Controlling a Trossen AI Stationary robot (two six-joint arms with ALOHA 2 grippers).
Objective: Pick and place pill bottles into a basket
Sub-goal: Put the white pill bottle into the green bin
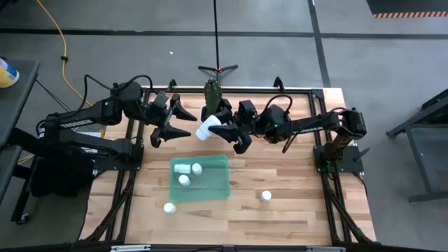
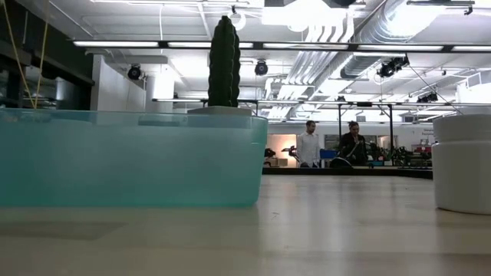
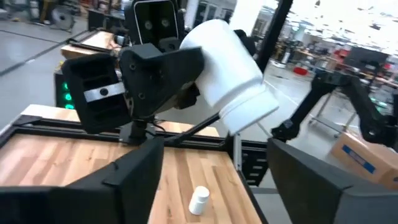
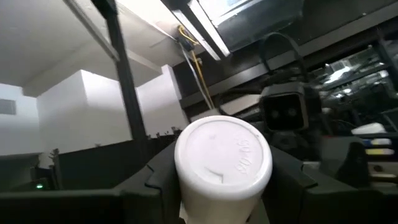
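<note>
Embossed marking, unreadable, on pill bottle [image 4: 222, 163] in right gripper [image 1: 225, 133] jaws.

A translucent teal basket [image 1: 210, 183] holds three small white pill bottles [image 1: 183, 169] at its left end. Two more bottles stand outside it: one [image 1: 169, 207] just off its near-left corner, one [image 1: 266, 196] well to its right. A sixth bottle [image 1: 208, 129] is held tilted above the basket's far side.

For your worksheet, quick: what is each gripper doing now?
Left gripper: open, empty.
Right gripper: closed on a pill bottle.
</note>
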